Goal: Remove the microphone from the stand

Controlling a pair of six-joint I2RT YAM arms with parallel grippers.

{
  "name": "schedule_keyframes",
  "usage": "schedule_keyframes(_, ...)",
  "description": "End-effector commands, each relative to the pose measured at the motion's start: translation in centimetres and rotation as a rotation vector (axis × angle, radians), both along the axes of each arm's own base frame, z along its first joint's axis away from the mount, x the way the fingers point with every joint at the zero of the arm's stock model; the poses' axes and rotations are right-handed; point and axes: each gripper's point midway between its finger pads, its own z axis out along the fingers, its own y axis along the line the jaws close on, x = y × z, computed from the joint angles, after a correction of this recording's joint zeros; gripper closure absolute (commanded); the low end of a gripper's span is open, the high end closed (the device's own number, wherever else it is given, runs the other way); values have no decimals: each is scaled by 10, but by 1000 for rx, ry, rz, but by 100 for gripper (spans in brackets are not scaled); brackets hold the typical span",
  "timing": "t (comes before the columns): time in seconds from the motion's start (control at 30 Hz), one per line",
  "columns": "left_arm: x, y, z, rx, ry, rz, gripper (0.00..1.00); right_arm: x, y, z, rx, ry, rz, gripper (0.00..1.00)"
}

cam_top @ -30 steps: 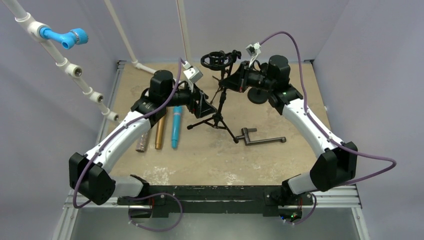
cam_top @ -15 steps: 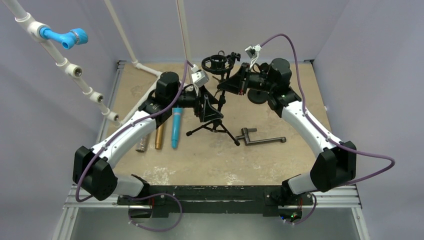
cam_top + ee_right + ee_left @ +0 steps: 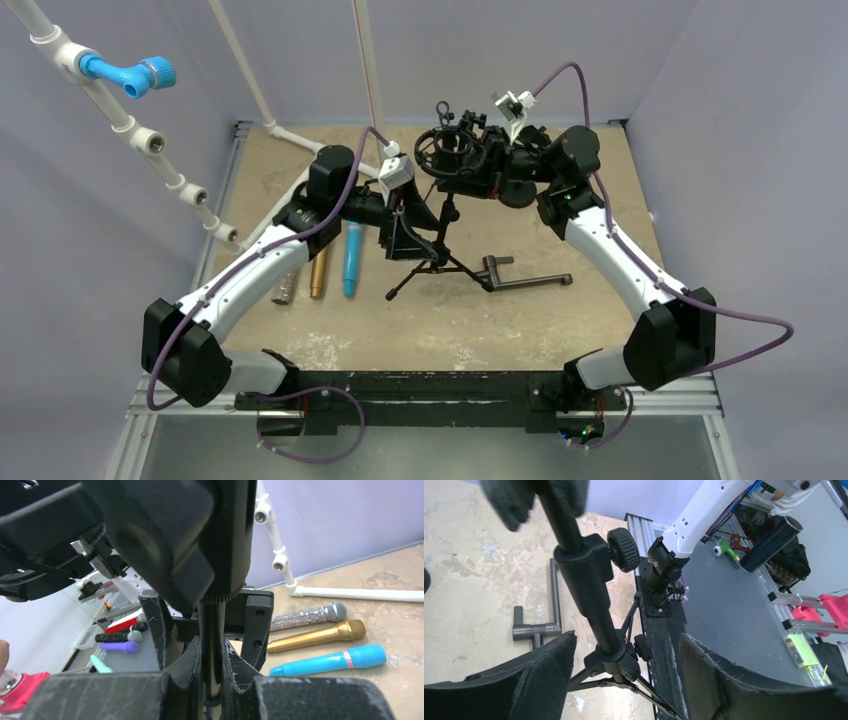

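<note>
A black tripod microphone stand (image 3: 441, 258) stands mid-table, its ring mount (image 3: 440, 150) at the top. I see no microphone in the mount. My right gripper (image 3: 458, 172) is shut on the stand's upper pole (image 3: 210, 645) just under the mount. My left gripper (image 3: 420, 236) is open, its fingers (image 3: 524, 680) either side of the lower pole (image 3: 606, 640) above the tripod hub, not touching it. Three microphones lie on the table to the left: blue (image 3: 352, 258), gold (image 3: 320, 270) and glittery silver (image 3: 285, 285). They also show in the right wrist view, the blue one (image 3: 330, 661) nearest.
A dark metal lever handle (image 3: 520, 278) lies just right of the tripod legs and shows in the left wrist view (image 3: 536, 627). White pipework with a blue valve (image 3: 130, 75) runs along the left wall. A white pipe (image 3: 350, 594) lies at the back.
My left gripper has moved nearer and now straddles the stand's lower pole. My right gripper has shifted nearer at the top of the stand. The stand has tilted and its tripod has slid nearer.
</note>
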Motion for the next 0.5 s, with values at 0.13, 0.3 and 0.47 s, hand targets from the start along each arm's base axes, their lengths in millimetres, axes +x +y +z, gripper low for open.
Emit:
schedule_keyframes(0.13, -7, -13, 26, -78, -17, -103, 37, -43, 0, 27, 56, -115, 92, 100)
schedule_keyframes(0.3, -15, -21, 23, -70, 8, -157, 45, -45, 2, 31, 67, -113, 99, 100)
schedule_keyframes(0.47, -21, -24, 19, -62, 21, -185, 66, -45, 3, 32, 69, -115, 101, 100)
